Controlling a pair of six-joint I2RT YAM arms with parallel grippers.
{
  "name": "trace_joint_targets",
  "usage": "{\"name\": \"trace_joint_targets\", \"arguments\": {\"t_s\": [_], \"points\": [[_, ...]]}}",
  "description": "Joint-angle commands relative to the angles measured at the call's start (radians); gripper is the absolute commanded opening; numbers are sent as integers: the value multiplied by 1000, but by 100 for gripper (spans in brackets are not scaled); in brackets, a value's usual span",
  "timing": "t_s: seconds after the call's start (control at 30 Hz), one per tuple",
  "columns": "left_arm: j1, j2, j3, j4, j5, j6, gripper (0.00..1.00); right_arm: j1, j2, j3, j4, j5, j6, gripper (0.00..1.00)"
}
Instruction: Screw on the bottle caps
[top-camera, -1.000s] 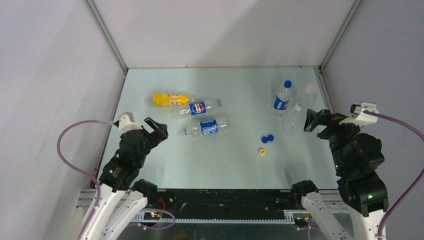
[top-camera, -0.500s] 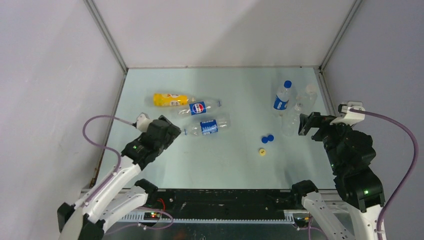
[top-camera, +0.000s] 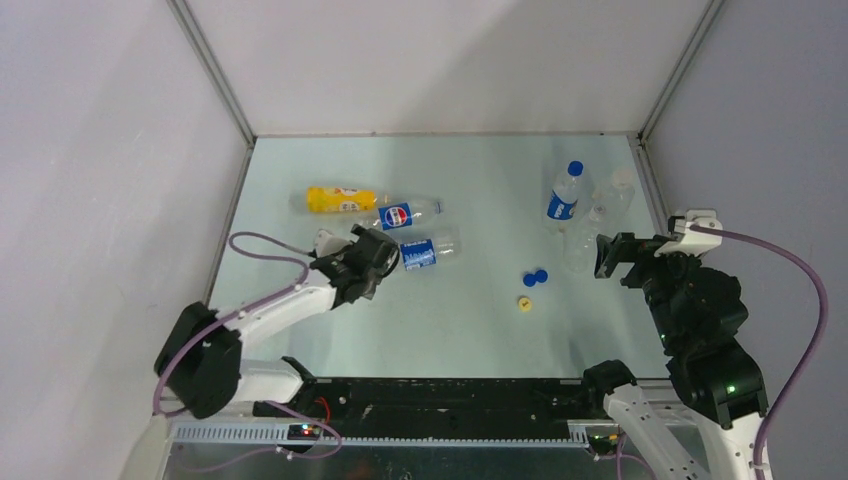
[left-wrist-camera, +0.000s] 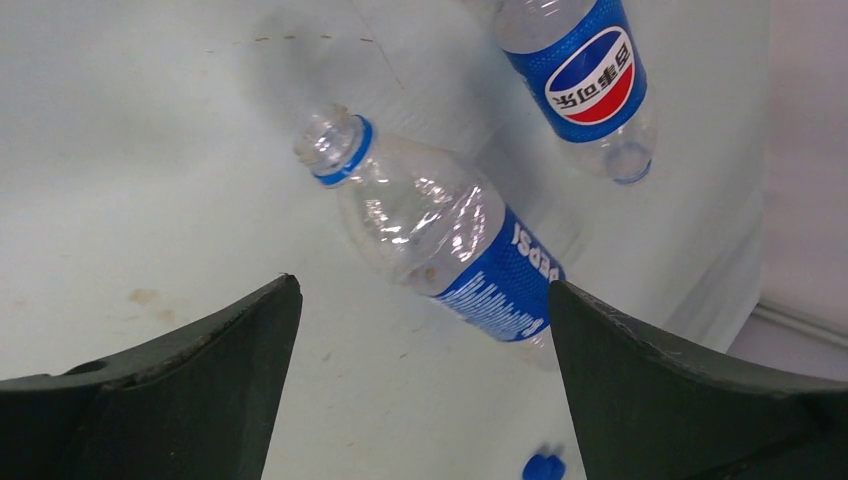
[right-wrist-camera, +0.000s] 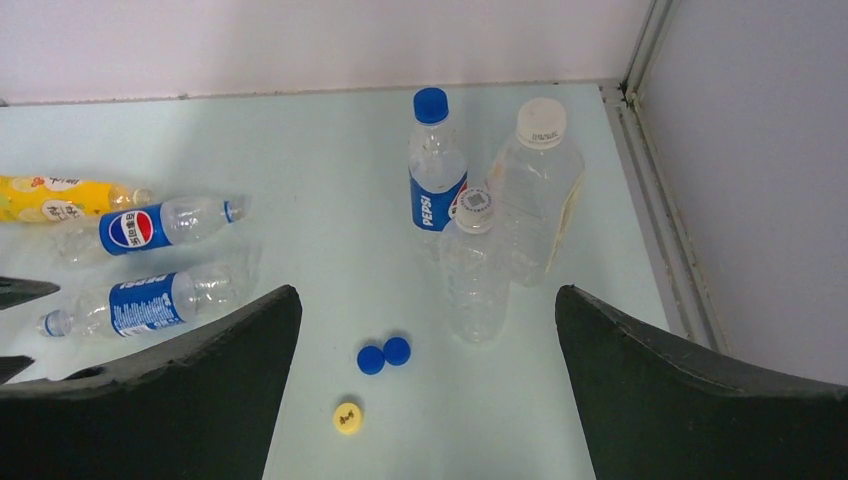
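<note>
1. The worktop (top-camera: 480, 170) is pale blue-green, with grey walls on three sides.
2. The left pincer (left-wrist-camera: 422, 290) is stretched out over the left half, its jaws wide apart above the near Pepsi bottle (left-wrist-camera: 440, 245) and touching nothing.
3. The right pincer (right-wrist-camera: 428, 292) hangs at the right side, its jaws also wide apart and holding nothing.
4. A white-capped bottle (right-wrist-camera: 540, 190), clear and unlabelled, stands near the far right corner.
5. Just to its left stands a standing Pepsi bottle (right-wrist-camera: 432, 180) with a blue cap on and "PEPSI" in white down its blue label.
6. A small clear bottle (right-wrist-camera: 472, 265) stands in front of those two; its cap bears a code-like print.
7. The near Pepsi bottle lies on its side, with an open neck, a blue ring and "PEPSI" on its label.
8. The far Pepsi bottle (left-wrist-camera: 590, 80) lies just beyond it, uncapped; its label shows the red, white and blue globe with Chinese characters.
9. The yellow bottle (top-camera: 340, 199) lies at the far left, beside that one.
10. Two blue caps (right-wrist-camera: 371, 359) lie touching each other on the worktop, well apart from the lying bottles.
11. The yellow cap (right-wrist-camera: 347, 417) lies just nearer than they do.
</note>
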Motion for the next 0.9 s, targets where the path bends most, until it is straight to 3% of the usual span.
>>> {"name": "trace_joint_targets", "arguments": {"t_s": [0.0,0.6,0.77,0.87], "points": [[-8,107,84,57,-55,-145,98,9,-14,-10,42,10,-34,100],[7,475,305,-11,22,-180,100,50,-30,-60,70,49,-103,100],[37,503,301,-10,39,-164,94,67,-30,-72,79,70,-115,100],[59,501,296,-15,42,-138,86,80,-26,-75,80,79,-116,100]]}}
